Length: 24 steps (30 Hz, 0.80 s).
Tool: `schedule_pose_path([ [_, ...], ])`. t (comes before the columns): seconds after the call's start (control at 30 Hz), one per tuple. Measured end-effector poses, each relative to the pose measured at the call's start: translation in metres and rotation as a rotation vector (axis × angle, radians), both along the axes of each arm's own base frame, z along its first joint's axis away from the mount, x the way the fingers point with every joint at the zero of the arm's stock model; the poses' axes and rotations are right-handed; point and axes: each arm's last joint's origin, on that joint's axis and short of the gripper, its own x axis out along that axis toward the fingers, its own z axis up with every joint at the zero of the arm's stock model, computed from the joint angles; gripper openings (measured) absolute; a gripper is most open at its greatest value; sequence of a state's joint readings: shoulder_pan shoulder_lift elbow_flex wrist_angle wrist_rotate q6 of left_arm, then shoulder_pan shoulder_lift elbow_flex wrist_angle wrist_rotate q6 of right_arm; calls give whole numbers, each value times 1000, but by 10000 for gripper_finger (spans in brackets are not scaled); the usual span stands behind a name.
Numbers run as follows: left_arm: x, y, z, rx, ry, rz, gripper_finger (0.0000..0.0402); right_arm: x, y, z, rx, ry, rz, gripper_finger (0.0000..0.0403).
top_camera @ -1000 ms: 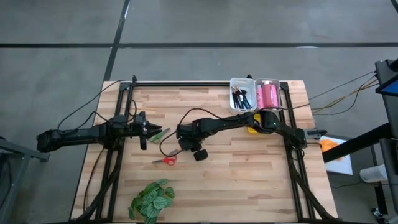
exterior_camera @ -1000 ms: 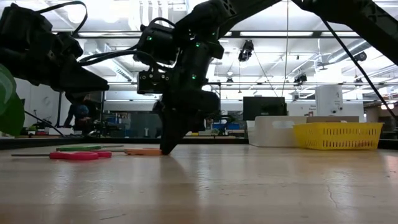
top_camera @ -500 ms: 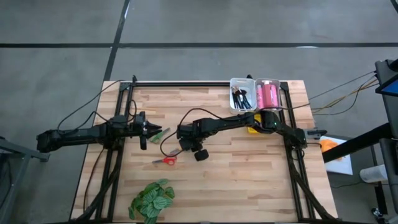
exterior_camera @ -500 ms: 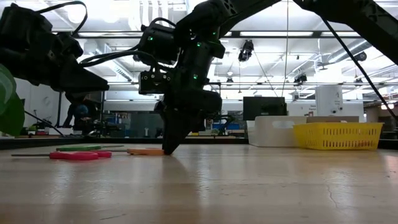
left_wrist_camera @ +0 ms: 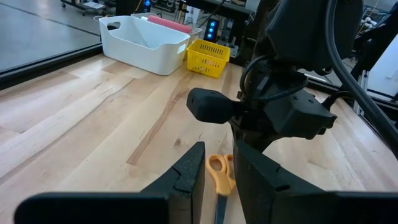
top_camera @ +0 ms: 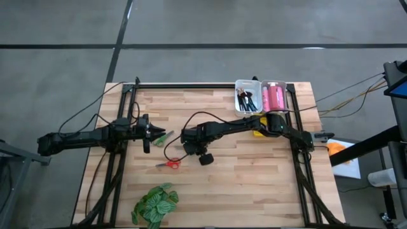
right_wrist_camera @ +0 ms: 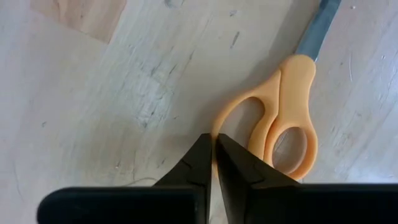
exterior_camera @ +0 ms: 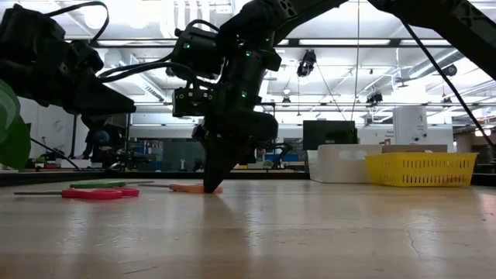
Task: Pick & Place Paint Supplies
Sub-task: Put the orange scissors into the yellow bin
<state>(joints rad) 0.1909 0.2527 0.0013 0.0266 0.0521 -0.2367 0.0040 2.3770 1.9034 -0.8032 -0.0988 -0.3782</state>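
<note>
Orange-handled scissors (right_wrist_camera: pixel 277 118) lie flat near the middle of the wooden bench (top_camera: pixel 254 172), and the right gripper (right_wrist_camera: pixel 214 152) stands tip-down on them, its jaws pinched together on the rim of one handle loop. Red scissors (top_camera: pixel 169 164) lie just beside it. Over the bench's left side the left gripper (left_wrist_camera: pixel 217 171) hovers with jaws narrowly parted, gripping nothing.
</note>
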Motion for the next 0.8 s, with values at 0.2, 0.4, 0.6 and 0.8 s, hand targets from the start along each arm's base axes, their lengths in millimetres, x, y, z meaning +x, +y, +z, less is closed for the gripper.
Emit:
schedule_pose_path([
  [0.2,0,0,0,0,0,0,87,0,0,0,3,1,-8,15],
  [0.4,0,0,0,0,0,0,87,-2,0,5,9,3,-24,15],
  [0.6,0,0,0,0,0,0,87,-11,0,24,19,34,-60,15],
  [0.8,0,0,0,0,0,0,87,-23,-1,49,-12,70,-96,15],
])
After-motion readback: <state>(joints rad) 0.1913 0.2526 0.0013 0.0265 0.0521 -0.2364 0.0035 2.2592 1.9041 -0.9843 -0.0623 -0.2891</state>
